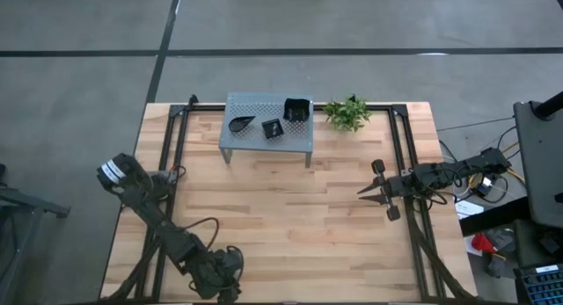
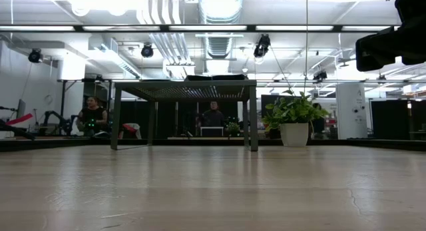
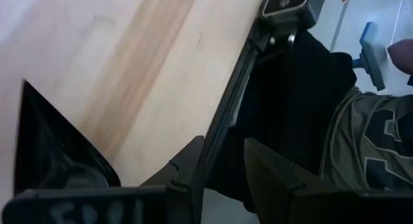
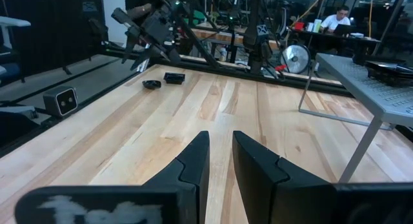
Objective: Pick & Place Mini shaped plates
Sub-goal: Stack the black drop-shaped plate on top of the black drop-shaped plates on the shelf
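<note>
Over the bench's right edge my right end effector [image 1: 368,191] hovers narrow and empty, facing left past the shelf [image 1: 264,140] holding black plates [image 1: 272,128], while my left end effector [image 1: 230,279] moves empty, slightly parted, at the near edge.

Light wooden plank table [image 1: 290,217]: grey perforated metal shelf [image 1: 255,120] near far edge, small green potted plant [image 1: 347,112] just beside it.
</note>
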Action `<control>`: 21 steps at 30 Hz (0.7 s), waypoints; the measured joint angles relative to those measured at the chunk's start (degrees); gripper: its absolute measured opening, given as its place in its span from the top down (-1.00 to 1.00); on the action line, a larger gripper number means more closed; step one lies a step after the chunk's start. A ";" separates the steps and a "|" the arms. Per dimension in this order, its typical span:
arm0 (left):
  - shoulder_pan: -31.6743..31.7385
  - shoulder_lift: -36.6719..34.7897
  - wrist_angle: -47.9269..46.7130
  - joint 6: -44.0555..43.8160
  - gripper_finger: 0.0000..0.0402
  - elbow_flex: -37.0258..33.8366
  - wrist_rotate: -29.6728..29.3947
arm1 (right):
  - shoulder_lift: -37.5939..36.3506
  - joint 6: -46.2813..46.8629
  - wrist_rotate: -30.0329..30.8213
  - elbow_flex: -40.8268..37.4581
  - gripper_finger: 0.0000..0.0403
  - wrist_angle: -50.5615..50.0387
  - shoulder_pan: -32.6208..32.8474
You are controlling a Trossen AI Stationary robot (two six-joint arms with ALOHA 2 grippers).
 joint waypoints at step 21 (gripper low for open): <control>-1.82 2.86 -14.21 -6.75 0.50 3.74 0.87 | 0.00 0.00 0.00 -0.02 0.69 -0.02 0.01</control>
